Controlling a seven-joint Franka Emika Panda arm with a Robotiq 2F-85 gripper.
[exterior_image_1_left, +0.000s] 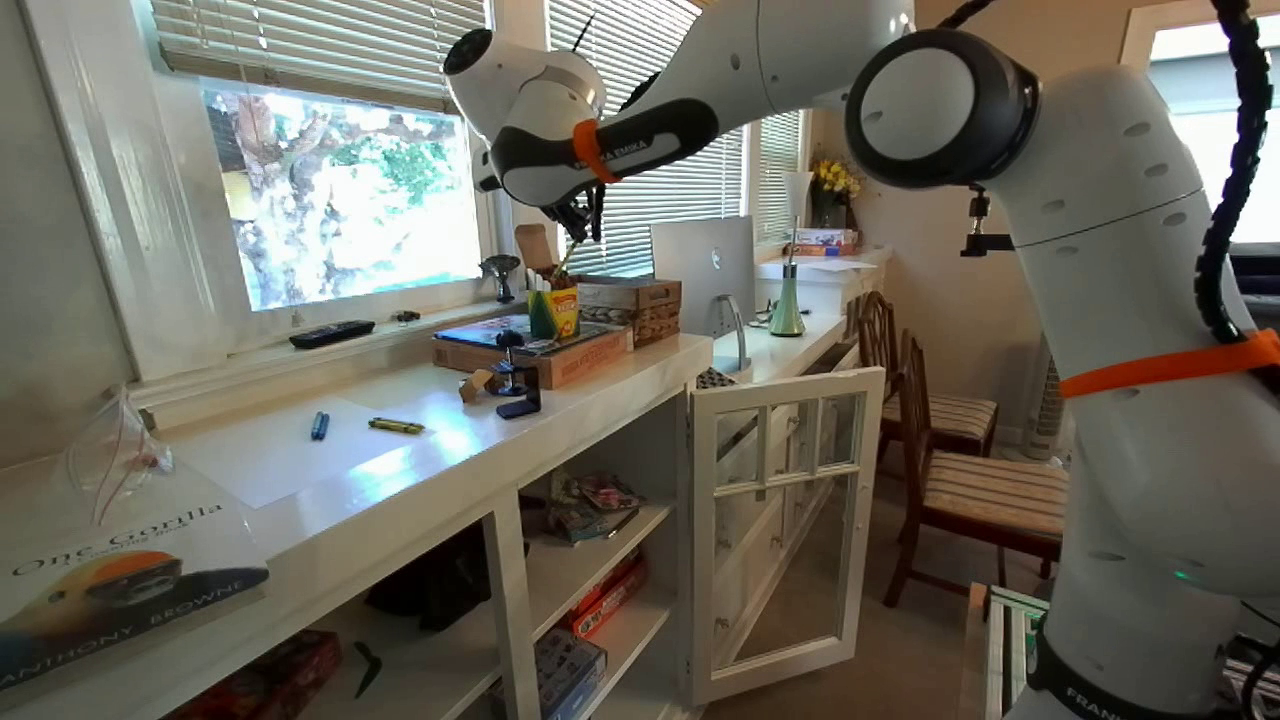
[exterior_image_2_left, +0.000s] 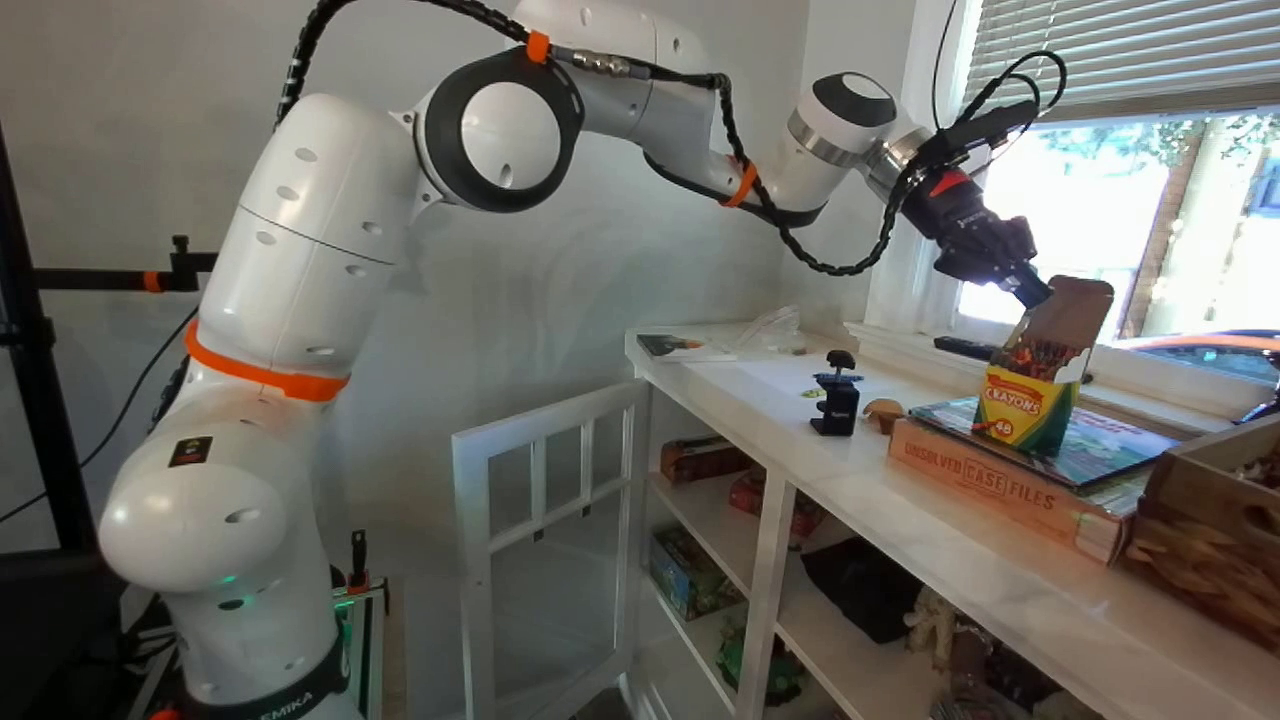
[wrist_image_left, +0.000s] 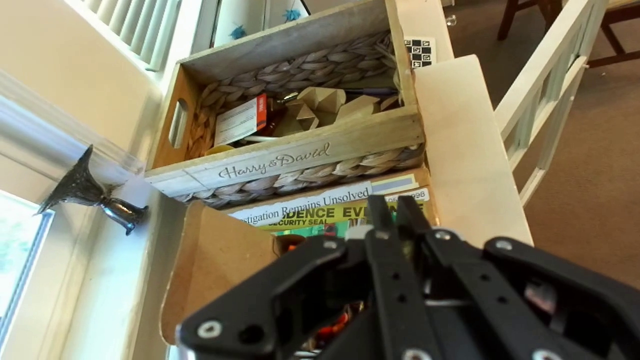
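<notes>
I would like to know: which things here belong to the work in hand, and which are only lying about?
Probably part of the work:
black two-fingered pincer
yellow-and-green cardboard crayon box, open, below it
thin yellow-green stick, seemingly in the pincer

Probably lying about:
black screw clamp
oblong black remote control
brown wooden basket with woven sides

The crayon box (exterior_image_2_left: 1025, 412) stands on a stack (exterior_image_2_left: 985, 482) beside the basket (wrist_image_left: 350, 142).

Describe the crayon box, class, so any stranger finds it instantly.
Beneath the window runs a white countertop, where an orange Unsolved Case Files box lies flat. Above it stands the crayon box: yellow and green, flap raised, crayons showing, unlike the Harry & David basket nearby.
</notes>
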